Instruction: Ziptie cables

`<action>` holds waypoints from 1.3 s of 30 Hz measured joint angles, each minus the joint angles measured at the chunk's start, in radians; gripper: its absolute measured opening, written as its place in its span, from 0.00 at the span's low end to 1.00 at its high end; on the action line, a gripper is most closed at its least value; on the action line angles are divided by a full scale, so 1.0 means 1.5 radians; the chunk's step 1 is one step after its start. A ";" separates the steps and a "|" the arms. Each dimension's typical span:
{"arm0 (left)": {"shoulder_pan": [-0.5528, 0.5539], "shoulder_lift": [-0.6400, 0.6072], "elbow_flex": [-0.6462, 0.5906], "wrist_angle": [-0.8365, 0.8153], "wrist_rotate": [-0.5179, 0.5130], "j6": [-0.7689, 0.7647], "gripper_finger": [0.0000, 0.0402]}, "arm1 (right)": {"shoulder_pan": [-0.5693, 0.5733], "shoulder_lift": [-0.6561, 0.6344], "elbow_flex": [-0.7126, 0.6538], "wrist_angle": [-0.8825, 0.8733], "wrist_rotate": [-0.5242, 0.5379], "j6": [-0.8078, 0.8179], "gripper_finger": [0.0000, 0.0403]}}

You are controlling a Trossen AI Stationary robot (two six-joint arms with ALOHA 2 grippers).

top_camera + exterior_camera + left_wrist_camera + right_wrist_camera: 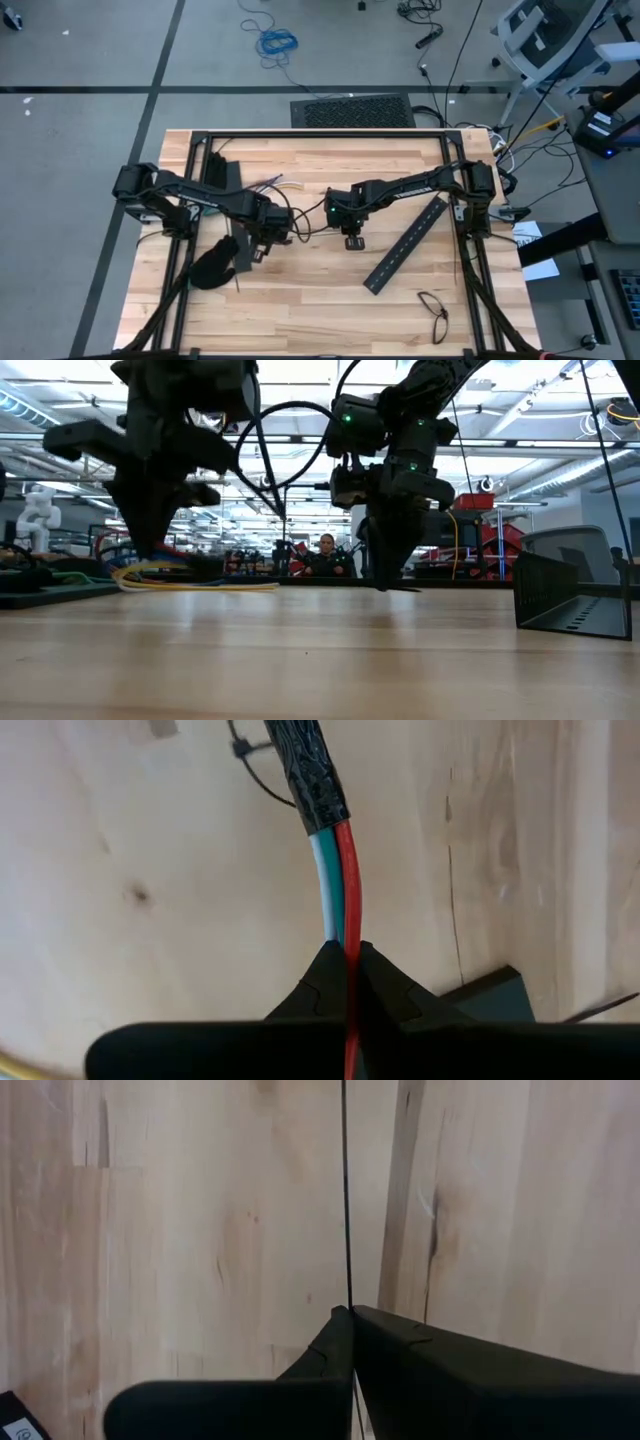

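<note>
The cables are red, white and teal wires that run out of a black wrapped end. My left gripper is shut on them, left of the table's middle. Yellow wires lie on the table under that gripper. A ziptie, a very thin dark strip, runs straight away from my right gripper, which is shut on it near the table's middle. The ziptie's head lies beside the wrapped end. My left gripper pinches the red wire between its two fingertips, a short way from the black wrapped end. The white and teal wires run close beside it. The fingers come from above, pointing down, and lie along the wires. My right gripper pinches the ziptie's strip between its fingertips, coming steeply from above. The fingers lie along the strip, which runs on straight over the wood. The fingertips stand just above the table top.
A long black slotted bar lies slanted right of the right gripper. Black gloves lie near the left gripper, more black bars at the far left. A thin dark loop lies at the near right. A person sits beyond the table.
</note>
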 joint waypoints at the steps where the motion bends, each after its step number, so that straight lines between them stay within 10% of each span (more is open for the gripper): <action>1: 0.000 0.008 0.000 0.000 0.000 0.000 0.01 | 0.000 0.000 0.000 -0.003 0.000 0.000 0.00; 39: 0.012 0.122 0.002 0.024 0.005 -0.072 0.01 | 0.020 -0.045 0.000 0.015 -0.135 0.031 0.00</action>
